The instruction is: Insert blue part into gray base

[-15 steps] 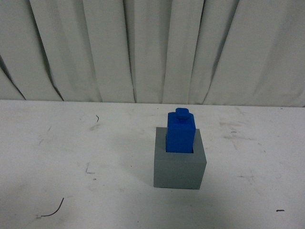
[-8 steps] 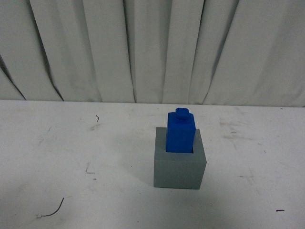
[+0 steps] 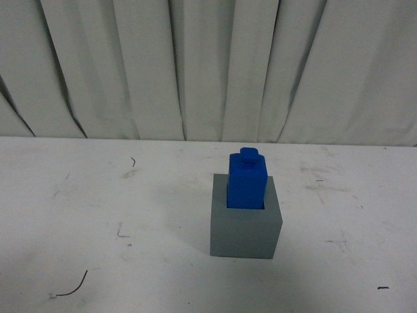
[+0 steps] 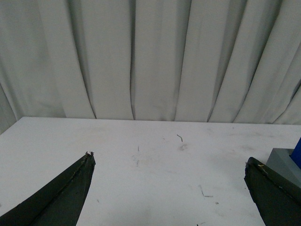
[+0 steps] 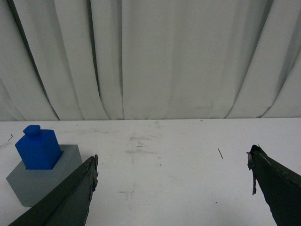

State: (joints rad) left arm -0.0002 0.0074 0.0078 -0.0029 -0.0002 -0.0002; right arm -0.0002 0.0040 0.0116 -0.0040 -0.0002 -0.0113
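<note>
The blue part [image 3: 247,181] stands upright in the square recess of the gray base [image 3: 245,231] on the white table, its small knob on top. Neither arm shows in the front view. My left gripper [image 4: 169,162] is open over bare table, with a corner of the gray base [image 4: 284,161] and a sliver of the blue part [image 4: 297,153] just beyond one finger. My right gripper [image 5: 173,157] is open too, nothing between its fingers; the blue part [image 5: 38,148] seated in the gray base [image 5: 37,181] lies outside one finger.
A white curtain [image 3: 208,68] hangs behind the table. The white tabletop [image 3: 98,215] carries scuffs and a few thin dark wire scraps [image 3: 71,287].
</note>
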